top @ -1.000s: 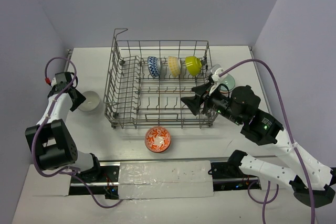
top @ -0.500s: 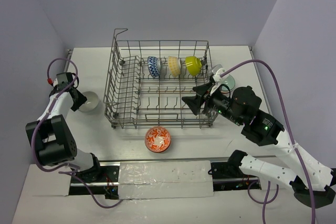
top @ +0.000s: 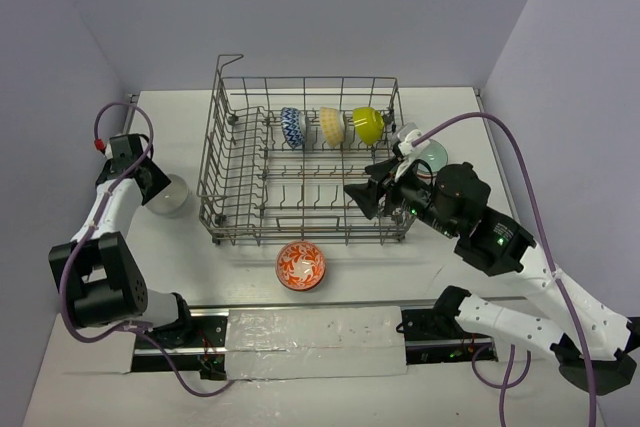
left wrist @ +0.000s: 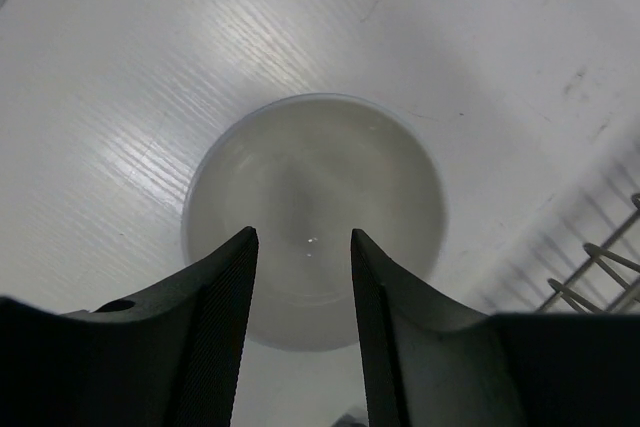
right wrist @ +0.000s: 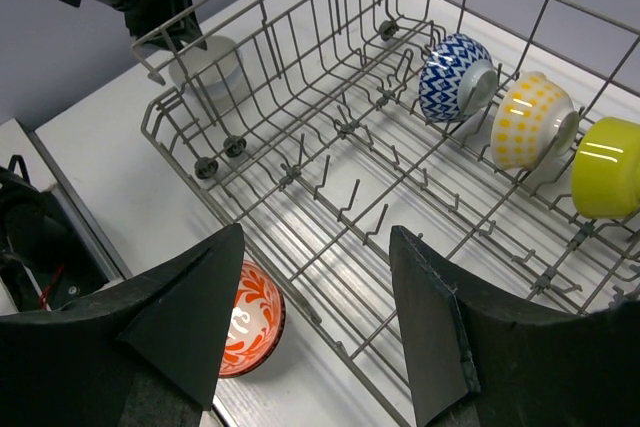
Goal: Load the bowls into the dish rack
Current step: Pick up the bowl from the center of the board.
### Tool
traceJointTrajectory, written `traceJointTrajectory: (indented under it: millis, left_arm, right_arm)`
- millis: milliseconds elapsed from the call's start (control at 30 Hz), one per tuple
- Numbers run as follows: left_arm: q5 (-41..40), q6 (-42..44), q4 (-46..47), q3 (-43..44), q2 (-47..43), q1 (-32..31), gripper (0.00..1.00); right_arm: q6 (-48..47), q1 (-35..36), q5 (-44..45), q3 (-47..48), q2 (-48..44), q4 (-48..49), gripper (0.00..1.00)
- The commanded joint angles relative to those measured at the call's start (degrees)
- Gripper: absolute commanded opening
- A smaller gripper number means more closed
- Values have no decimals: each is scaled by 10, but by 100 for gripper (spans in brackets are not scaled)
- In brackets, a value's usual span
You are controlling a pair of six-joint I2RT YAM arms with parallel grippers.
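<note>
Rack, top view: dish rack (top: 240, 177) stands in the middle of the tabletop (top: 230, 267).
Bowls in rack: blue patterned bowl (top: 292, 127), yellow dotted bowl (top: 332, 126) and lime bowl (top: 367, 125) sit on edge, side by side in the far row.
Bowls outside rack: red-white bowl (top: 301, 265) is upright just in front of the near wall. White bowl (top: 172, 197) is left of the rack. Pale bowl (top: 434, 155) is right of it, partly hidden by the right arm.
Left gripper (top: 152, 189): at the white bowl's left rim.
Right gripper (top: 370, 187): over the rack's near right corner.
Left wrist, jaws: released, fingers (left wrist: 215, 327) apart over the white bowl's (left wrist: 315, 177) hollow. Nothing is clamped; contact with the bowl cannot be told.
Left wrist, bowl: upright on the tabletop, with rack wires at the lower right edge.
Right wrist, jaws: released, spread wide above the tines, nothing between them.
Right wrist, bowls: all three are in the far row. Red-white bowl (right wrist: 250, 319) is outside the near wall, partly behind one finger. White bowl (right wrist: 205, 65) is beyond the rack's far end.
</note>
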Motion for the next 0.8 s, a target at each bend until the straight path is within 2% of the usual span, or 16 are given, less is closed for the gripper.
traceJointTrajectory:
  millis: [0,367,500,767]
  left_arm:
    - [6,14,16,25,-28,-13,47]
    - [-113,-1,-8,16,-54,-15,51]
    - [-95,-3,-6,11,-45,-5,55]
    - [-25,-15,7,-6,-7,39,56]
  right_arm:
    - [-7,4,8,0,3,25,68]
    - [-4,4,11,-1,4,27,68]
    - [-4,4,12,-2,2,27,68]
    - [-7,4,19,-3,-3,29,69]
